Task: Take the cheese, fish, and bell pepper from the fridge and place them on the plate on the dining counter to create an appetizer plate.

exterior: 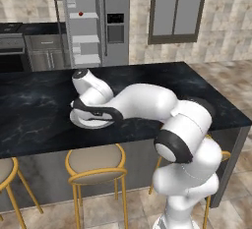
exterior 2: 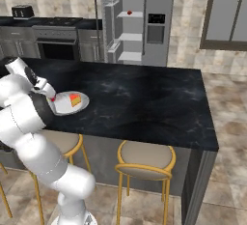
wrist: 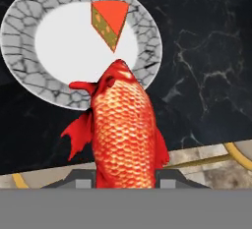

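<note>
My gripper (wrist: pixel 125 178) is shut on the fish (wrist: pixel 123 134), a scaly red-orange piece that points head-first toward the plate (wrist: pixel 22 31). The fish hangs over the plate's near rim. The cheese (wrist: pixel 109 21), an orange wedge with a speckled side, lies on the plate's far side. In the base views the plate (exterior: pixel 78 121) (exterior 2: pixel 83 104) sits on the dining counter (exterior: pixel 39 100) (exterior 2: pixel 144 98), with the cheese (exterior 2: pixel 75 99) on it and my wrist partly covering it. The bell pepper (exterior: pixel 80 14) (exterior 2: pixel 130 12) rests on a shelf of the open fridge (exterior: pixel 115 21) (exterior 2: pixel 157 21).
Gold-legged stools (exterior: pixel 96 166) (exterior 2: pixel 144 163) stand along the counter's near side below my arm. A stove and dark cabinets (exterior 2: pixel 58 40) line the back wall left of the fridge. A toaster (exterior 2: pixel 21 11) sits on the back counter.
</note>
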